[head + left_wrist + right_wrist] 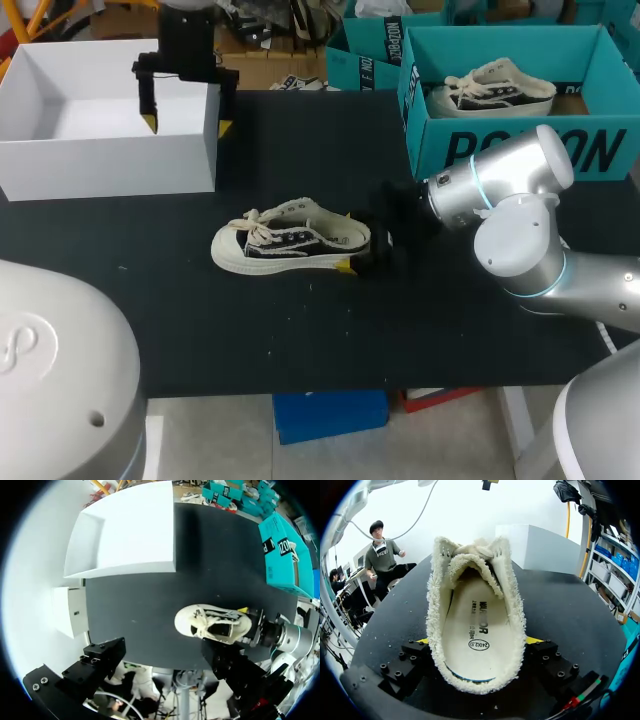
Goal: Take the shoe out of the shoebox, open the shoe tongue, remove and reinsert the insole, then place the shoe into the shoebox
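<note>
A low canvas shoe (290,243) with a fleecy cream lining sits upright on its sole in the middle of the black surface (300,330), toe pointing left and heel pointing right. The right end effector (347,240) comes in from the right and straddles the heel, with one yellow-tipped finger on the near side and one on the far side. In the right wrist view both fingers appear to press into the soft collar, so it is pinching the shoe at the heel. The insole (475,625) lies flat inside the shoe. The shoe looks light, with a floppy upper and a stiffer rubber sole, so the heel or the sole edge is probably the firmest place to hold it. The fleece may squash and slip under the fingers. The left end effector (186,125) hangs with its fingers spread above the right wall of the open white shoebox (110,160) at the far left, well apart from the shoe. A teal box (430,140) holding another shoe (490,90) stands at the far right.
</note>
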Controlling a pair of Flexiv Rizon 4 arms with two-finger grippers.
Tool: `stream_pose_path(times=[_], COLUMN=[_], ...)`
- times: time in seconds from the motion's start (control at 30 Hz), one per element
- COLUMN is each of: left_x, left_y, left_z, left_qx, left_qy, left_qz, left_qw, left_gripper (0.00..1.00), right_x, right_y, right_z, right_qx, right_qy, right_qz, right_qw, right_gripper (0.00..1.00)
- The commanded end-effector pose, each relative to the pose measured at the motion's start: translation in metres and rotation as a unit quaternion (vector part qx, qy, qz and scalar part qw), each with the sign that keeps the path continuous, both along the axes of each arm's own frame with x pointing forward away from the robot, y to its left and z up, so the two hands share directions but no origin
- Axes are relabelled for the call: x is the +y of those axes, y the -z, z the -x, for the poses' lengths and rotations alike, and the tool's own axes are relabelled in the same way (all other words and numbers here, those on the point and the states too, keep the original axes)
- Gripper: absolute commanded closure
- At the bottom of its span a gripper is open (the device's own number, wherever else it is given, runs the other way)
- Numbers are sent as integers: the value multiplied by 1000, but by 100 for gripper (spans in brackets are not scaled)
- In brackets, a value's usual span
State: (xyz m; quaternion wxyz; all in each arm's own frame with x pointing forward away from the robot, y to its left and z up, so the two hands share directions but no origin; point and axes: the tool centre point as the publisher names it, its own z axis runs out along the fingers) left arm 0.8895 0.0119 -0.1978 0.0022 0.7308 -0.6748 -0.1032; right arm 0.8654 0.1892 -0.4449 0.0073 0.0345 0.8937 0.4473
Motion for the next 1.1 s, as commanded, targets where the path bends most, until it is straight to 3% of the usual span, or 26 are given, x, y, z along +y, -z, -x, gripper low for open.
stream_pose_path(times=[0.03,0.33,0.67,1.1], left_x=[-13,-68,-103,-137], left_y=[14,36,70,111], left_z=[2,26,49,52], left_qx=[-2,3,22,38], left_qy=[1,33,76,114], left_qz=[10,26,-1,-76], left_qw=[1000,999,997,990], left_gripper=[0,0,0,0], right_x=[1,1,1,1], right_y=[1,1,1,1], right_z=[0,0,0,0], right_qx=[0,0,0,0], right_qy=[1,1,1,1], right_qz=[1,1,1,1], right_qw=[1000,1000,1000,1000], right_gripper=[100,100,100,100])
